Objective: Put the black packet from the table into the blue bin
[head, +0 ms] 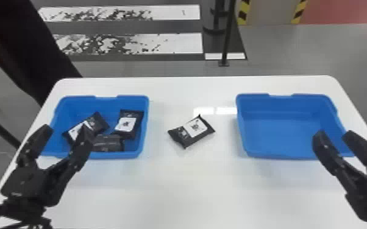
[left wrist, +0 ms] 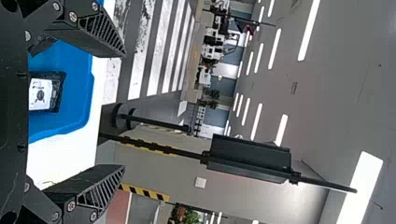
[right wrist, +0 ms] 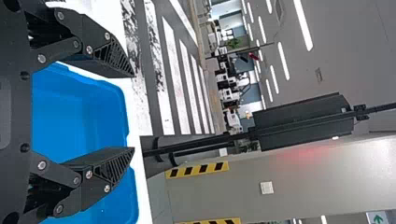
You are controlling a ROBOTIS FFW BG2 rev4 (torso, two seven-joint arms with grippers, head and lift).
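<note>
**Black packet (head: 192,131) lies ready for pickup**

It rests on the worktop (head: 192,188) between the left bin (head: 115,155) and the right bin (head: 283,131). The step in hand looks like the approach: the left claw (head: 66,131) and the right claw (head: 334,135) both stand spread, grasping nothing. Next, one should come down over the packet, line up with its slant and close. Which bin is meant cannot be told. The left claw partly covers other packets (head: 128,123); the right claw hides some bin rim.
</note>
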